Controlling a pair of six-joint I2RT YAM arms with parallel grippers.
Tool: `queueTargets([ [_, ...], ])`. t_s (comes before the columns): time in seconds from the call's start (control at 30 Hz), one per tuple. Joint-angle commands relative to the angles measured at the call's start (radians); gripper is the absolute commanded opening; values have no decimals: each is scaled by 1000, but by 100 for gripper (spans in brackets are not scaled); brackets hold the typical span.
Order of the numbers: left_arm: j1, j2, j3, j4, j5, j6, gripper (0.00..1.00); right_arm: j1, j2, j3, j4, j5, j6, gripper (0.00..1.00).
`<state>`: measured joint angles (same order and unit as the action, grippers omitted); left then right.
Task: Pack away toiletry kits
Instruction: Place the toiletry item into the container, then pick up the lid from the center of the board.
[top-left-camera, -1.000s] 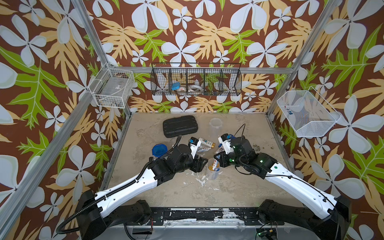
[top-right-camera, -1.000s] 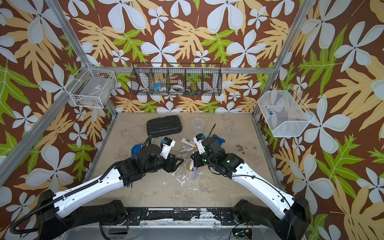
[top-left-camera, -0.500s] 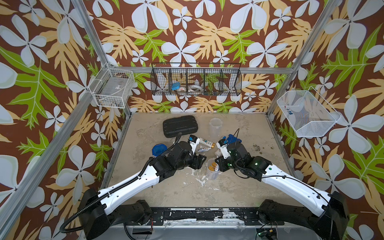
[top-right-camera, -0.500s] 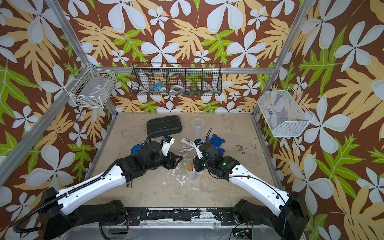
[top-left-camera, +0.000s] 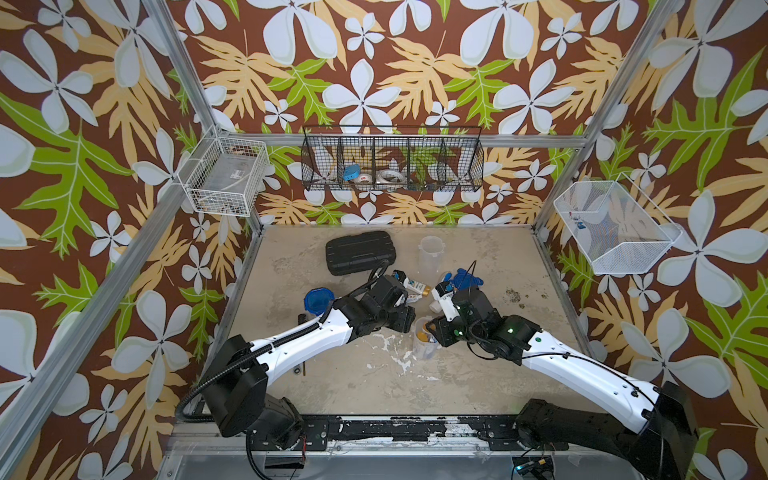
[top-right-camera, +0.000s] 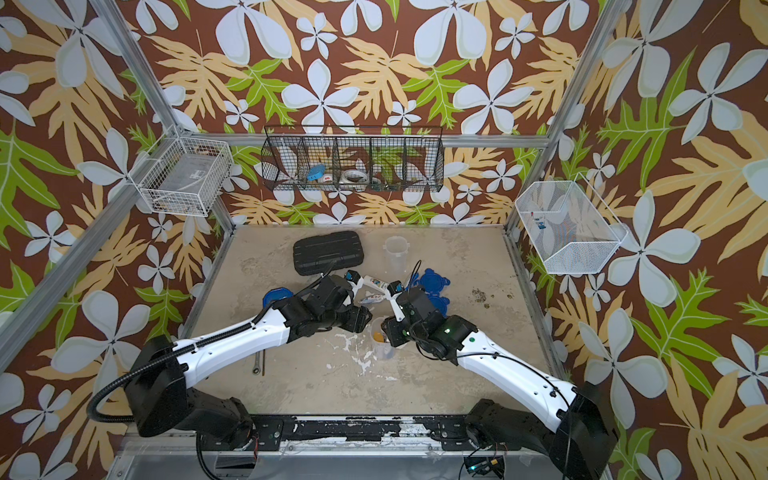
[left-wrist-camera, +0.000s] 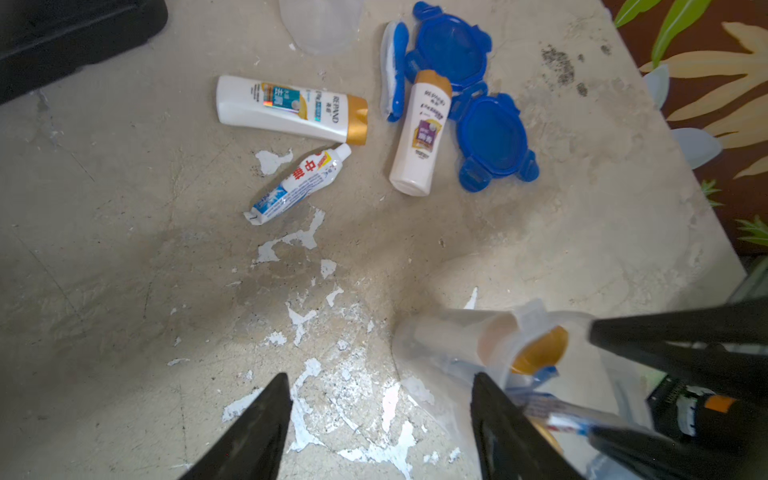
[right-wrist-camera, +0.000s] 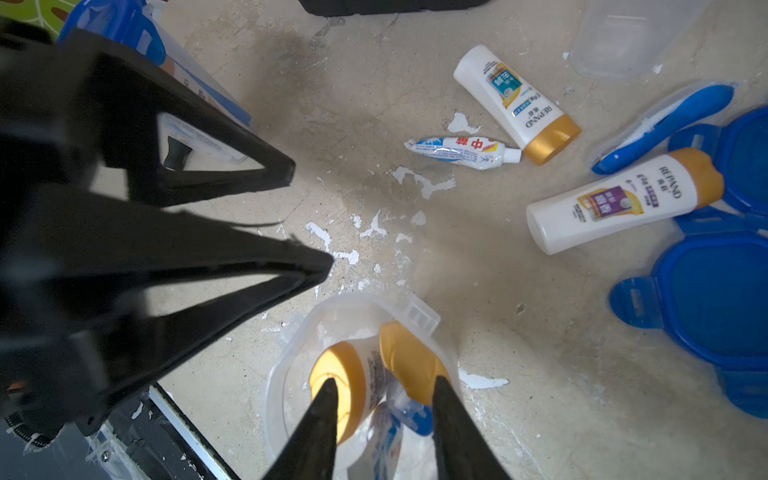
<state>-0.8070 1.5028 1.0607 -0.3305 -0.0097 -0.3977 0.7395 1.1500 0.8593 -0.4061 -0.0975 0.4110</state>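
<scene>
Hovering my right tool (right-wrist-camera: 384, 399), jaws apart, over tumbler (right-wrist-camera: 419, 313) standing on surface (right-wrist-camera: 374, 104), two orange-capped bottles (right-wrist-camera: 409, 357) inside. Keeping my left tool (left-wrist-camera: 380, 399) just beside tumbler, jaws apart, gripping nothing.

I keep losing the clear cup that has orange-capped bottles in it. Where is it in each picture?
In a top view: filled tumbler just below the picture's centre.
In a top view: same place.
Left wrist: lower right of the picture.
Right wrist: bottom centre of the picture.
Shared landmark: the two blue lids lying together.
</scene>
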Motion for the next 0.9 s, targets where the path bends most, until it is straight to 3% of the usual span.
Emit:
queueTargets([
  [0.0, 28, 56, 22, 4, 37, 20, 70, 1, -11, 37, -18, 16, -5, 41],
  [0.27, 61, 276, 245, -115, 22, 129, 70, 1, -55, 117, -142, 33, 27, 39],
  [0.47, 78, 344, 324, -125, 31, 126, 70, -10, -114, 97, -224, 46, 66, 33],
  [0.63, 98, 423, 426, -159, 19, 120, 70, -96, -154, 65, -244, 39, 89, 52],
  [0.73, 110, 462, 483, -179, 19, 115, 73, -194, -144, 54, -256, 23, 65, 69],
  [0.87, 118, 496, 531, -199, 22, 105, 77, -341, -91, 30, -224, -16, 5, 83],
])
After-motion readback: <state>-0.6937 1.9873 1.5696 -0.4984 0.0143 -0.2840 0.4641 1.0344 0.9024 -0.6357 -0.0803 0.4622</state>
